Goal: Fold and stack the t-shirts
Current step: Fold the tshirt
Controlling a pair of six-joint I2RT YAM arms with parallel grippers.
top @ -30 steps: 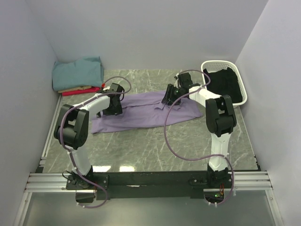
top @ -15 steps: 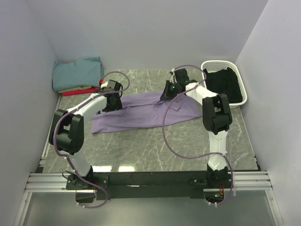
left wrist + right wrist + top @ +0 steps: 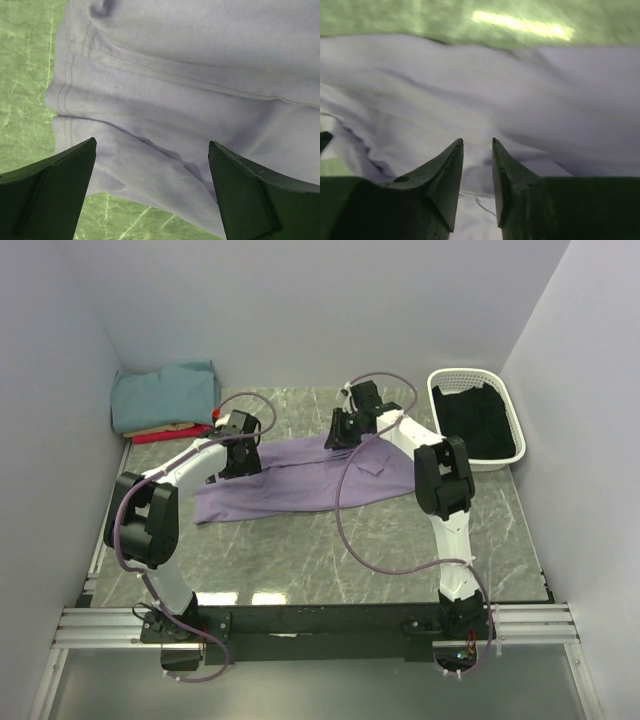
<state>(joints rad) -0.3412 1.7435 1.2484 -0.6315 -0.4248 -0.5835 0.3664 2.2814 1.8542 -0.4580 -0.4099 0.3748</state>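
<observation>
The lavender shirt [image 3: 300,480] lies partly folded on the table [image 3: 400,540]. The left gripper [image 3: 152,145] gapes wide above its hem. The right gripper [image 3: 477,142] is narrowly parted over it, and whether it grips cannot be told. Left of that shirt sit the folded teal shirt [image 3: 165,395], tan shirt [image 3: 165,428] and red shirt [image 3: 170,437]. To its right, a white basket [image 3: 462,373] holds dark cloth [image 3: 480,425].

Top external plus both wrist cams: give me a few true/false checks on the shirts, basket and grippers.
1. The lavender t-shirt lies on the table, partly folded. True.
2. The left gripper is shut on that shirt. False: its jaws stand wide open above the cloth.
3. A teal t-shirt tops the folded stack in the far left corner. True.
4. The white basket is empty. False: dark cloth lies inside it.
5. The right gripper hangs over the basket. False: it is down at the lavender t-shirt, near its far edge.
</observation>
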